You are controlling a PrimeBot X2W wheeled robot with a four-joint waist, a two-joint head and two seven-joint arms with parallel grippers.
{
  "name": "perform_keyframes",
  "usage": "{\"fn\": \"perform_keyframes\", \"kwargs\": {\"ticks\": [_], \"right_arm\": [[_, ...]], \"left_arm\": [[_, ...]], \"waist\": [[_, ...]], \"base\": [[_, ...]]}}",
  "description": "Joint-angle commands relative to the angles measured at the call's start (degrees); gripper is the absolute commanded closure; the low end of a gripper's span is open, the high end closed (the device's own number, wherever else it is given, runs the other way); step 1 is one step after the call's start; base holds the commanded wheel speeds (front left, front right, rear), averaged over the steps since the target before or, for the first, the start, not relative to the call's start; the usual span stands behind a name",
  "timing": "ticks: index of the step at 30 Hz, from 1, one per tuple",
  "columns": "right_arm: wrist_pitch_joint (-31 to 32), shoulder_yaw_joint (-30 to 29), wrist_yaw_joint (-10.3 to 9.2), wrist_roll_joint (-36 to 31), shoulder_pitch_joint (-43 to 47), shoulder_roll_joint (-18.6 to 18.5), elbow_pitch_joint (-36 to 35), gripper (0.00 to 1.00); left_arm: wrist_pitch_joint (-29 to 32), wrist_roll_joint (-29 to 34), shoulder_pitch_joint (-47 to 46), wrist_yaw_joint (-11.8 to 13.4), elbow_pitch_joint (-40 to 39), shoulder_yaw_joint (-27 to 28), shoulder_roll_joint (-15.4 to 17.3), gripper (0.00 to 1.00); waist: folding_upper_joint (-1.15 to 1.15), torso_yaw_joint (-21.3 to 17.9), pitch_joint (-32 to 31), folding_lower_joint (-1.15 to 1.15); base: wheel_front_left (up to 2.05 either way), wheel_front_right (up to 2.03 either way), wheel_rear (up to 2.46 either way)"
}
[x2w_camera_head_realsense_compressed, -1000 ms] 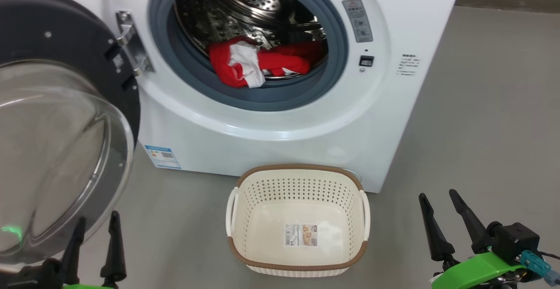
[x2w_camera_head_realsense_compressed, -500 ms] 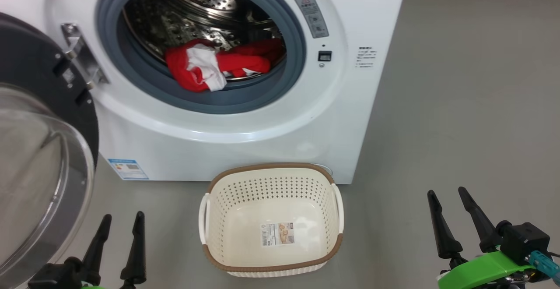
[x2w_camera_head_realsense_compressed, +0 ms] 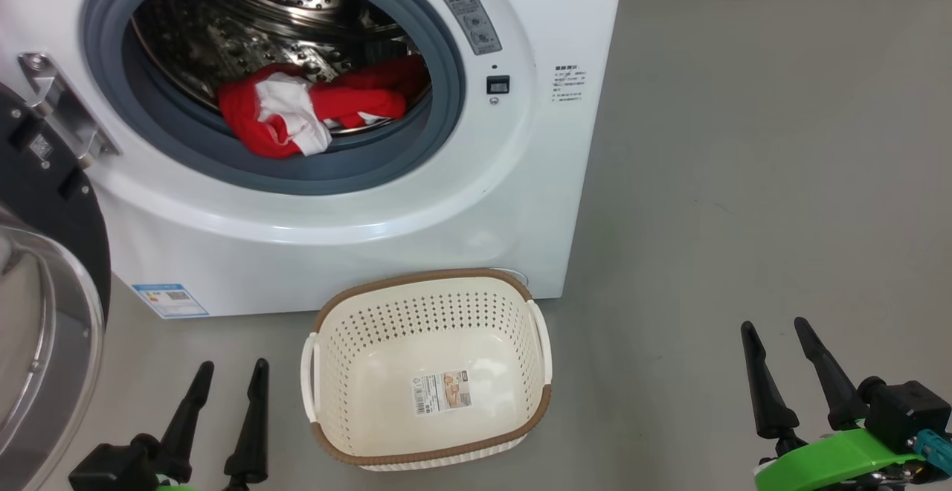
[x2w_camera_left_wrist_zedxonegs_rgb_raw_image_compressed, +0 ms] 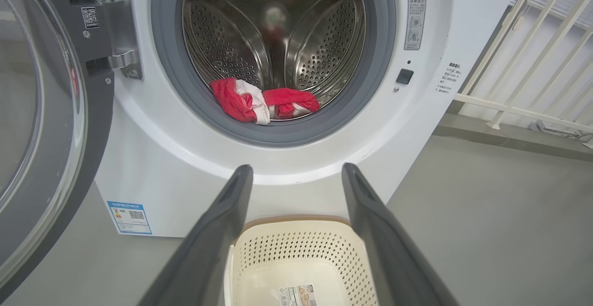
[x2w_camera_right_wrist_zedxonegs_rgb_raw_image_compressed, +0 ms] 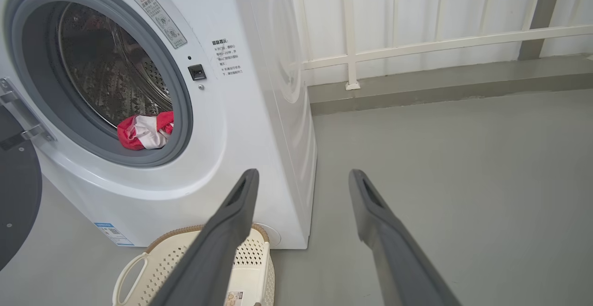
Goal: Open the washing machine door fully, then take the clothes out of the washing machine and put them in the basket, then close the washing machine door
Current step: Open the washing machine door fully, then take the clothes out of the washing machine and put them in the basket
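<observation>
**Head view, with both wrist views.** The washing machine door (x2w_camera_head_realsense_compressed: 46, 201) stood swung wide at the left on its steel hinge (x2w_camera_head_realsense_compressed: 63, 115), exposing the drum (x2w_camera_head_realsense_compressed: 223, 22) of the washing machine (x2w_camera_head_realsense_compressed: 357, 230). The clothes (x2w_camera_head_realsense_compressed: 297, 108) (red cloth with a white panel) lay bunched at the drum's front lip, against the grey rubber ring (x2w_camera_head_realsense_compressed: 335, 171). The basket (x2w_camera_head_realsense_compressed: 428, 280) sat on the floor (x2w_camera_head_realsense_compressed: 744, 178) just before the machine, its sticker (x2w_camera_head_realsense_compressed: 442, 392) showing on the bare bottom. The left tool (x2w_camera_head_realsense_compressed: 233, 366) and the right tool (x2w_camera_head_realsense_compressed: 773, 325) hung low to either side of the basket, each with its fingers spread apart in open air.
</observation>
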Motion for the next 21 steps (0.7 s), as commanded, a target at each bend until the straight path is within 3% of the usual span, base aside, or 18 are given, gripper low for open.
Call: {"fn": "perform_keyframes", "kwargs": {"ticks": [1,21], "right_arm": [[-0.68,0.82,0.37,-0.76,-0.03,-0.37,-1.69,0.0],[-0.68,0.17,0.37,-1.0,0.06,-0.11,-1.89,0.0]], "left_arm": [[-0.28,-0.26,-1.64,-0.32,-1.64,1.64,1.44,0.0],[-0.28,0.02,-1.98,-0.32,-2.35,1.37,1.43,0.0]], "waist": [[0.0,-0.31,0.21,0.0],[0.0,0.5,-0.18,0.0]], "base": [[0.0,0.0,0.0],[0.0,0.0,0.0]]}}
